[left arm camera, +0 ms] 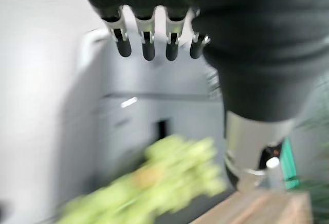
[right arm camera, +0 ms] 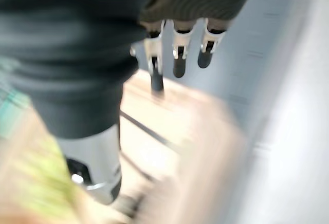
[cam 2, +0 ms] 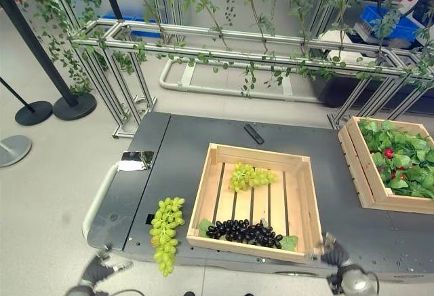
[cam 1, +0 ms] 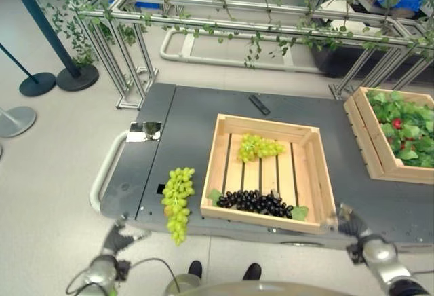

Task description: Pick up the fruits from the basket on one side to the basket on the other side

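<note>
A light wooden crate [cam 1: 215,163] stands mid-table. It holds a small green grape bunch [cam 1: 258,147] at the back and a black grape bunch [cam 1: 256,202] at the front. A longer green grape bunch [cam 1: 177,201] lies on the dark table left of the crate, its tip over the front edge. A second crate [cam 1: 363,140] at the right holds green leaves and red fruit. My left hand [cam 1: 122,238] hovers open below and left of the long bunch [left arm camera: 169,175]. By the near right corner of the middle crate [right arm camera: 169,116], my right hand [cam 1: 351,221] is open and holds nothing.
A black remote [cam 1: 258,104] lies behind the middle crate. Near the table's left side sits a shiny metal plate [cam 1: 144,131], by the curved handle bar [cam 1: 105,174]. An aluminium frame with vines [cam 1: 258,21] runs behind the table. Stanchion bases [cam 1: 37,82] stand far left.
</note>
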{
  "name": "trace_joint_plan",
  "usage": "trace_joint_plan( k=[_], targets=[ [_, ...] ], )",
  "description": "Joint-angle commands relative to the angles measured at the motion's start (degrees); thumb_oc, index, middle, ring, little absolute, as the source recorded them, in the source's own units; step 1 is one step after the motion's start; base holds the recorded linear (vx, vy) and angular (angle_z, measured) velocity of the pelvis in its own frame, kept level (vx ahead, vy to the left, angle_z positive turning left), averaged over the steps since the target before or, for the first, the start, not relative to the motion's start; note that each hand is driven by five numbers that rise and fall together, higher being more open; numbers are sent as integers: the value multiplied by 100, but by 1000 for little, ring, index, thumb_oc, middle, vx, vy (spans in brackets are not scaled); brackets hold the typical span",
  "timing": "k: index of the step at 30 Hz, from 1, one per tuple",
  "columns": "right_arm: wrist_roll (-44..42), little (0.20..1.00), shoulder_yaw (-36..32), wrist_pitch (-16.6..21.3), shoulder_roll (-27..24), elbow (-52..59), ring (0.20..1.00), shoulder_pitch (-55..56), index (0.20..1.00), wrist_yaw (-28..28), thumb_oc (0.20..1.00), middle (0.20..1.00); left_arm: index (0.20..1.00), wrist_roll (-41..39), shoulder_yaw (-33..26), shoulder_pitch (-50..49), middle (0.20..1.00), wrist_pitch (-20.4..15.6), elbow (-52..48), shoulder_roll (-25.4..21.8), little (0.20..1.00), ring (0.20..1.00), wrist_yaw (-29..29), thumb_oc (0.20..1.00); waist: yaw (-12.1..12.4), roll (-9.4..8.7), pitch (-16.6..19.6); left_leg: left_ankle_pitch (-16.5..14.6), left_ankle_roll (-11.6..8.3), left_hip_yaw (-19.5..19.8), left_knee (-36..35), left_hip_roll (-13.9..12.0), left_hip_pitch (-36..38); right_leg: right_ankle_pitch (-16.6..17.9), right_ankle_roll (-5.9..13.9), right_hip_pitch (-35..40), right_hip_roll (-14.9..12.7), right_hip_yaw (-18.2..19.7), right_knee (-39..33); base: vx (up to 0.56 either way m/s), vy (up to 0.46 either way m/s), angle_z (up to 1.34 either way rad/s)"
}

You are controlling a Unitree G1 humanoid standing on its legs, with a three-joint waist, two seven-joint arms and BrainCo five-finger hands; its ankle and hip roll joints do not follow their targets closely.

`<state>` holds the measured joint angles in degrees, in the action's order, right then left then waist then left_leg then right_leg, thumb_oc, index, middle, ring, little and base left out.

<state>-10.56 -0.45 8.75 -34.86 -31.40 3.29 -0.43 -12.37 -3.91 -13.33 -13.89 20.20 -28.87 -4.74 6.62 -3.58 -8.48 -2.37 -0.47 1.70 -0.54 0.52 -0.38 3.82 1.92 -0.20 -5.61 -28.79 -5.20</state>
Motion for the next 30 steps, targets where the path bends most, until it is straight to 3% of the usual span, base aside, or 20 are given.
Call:
trace_joint_plan(
  k=[1, 11, 22, 30],
  targets=[
    [-203, 1000, 150, 310, -436, 498, 1000, -312, 1000, 148, 1000, 1000, 1000, -233, -269, 336, 1000, -412, -211, -346, 1000, 1000, -15, 1000, 88, -307, 97, 298, -237, -193, -11, 118, -253, 418, 868, 87, -604, 170, 49, 26, 36, 4],
    [-283, 1000, -84, 306, -731, 1384, 1000, -344, 1000, 316, 1000, 1000, 1000, -92, -754, 328, 1000, -497, -1300, -438, 1000, 1000, -137, 1000, 29, -259, 184, 231, -230, -269, -34, 135, -182, 405, 865, 92, -628, 242, 28, 13, 17, -3],
    [-63, 1000, 141, 275, -671, 1467, 1000, -520, 1000, 366, 1000, 1000, 1000, 7, -647, 382, 1000, -508, -1517, -392, 1000, 1000, -77, 1000, 50, -273, 86, 227, -213, -288, -29, 153, -212, 432, 863, 36, -639, 281, 34, 1, 0, 0],
    [216, 1000, 954, 215, -1388, 1482, 1000, -1772, 1000, 320, 1000, 1000, 1000, -211, -360, 791, 1000, -528, -1593, -582, 1000, 1000, -109, 1000, 237, -209, -385, 334, -206, -199, 102, 224, -722, 612, 922, -384, -780, 291, 80, -89, 1, -1]
  ],
)
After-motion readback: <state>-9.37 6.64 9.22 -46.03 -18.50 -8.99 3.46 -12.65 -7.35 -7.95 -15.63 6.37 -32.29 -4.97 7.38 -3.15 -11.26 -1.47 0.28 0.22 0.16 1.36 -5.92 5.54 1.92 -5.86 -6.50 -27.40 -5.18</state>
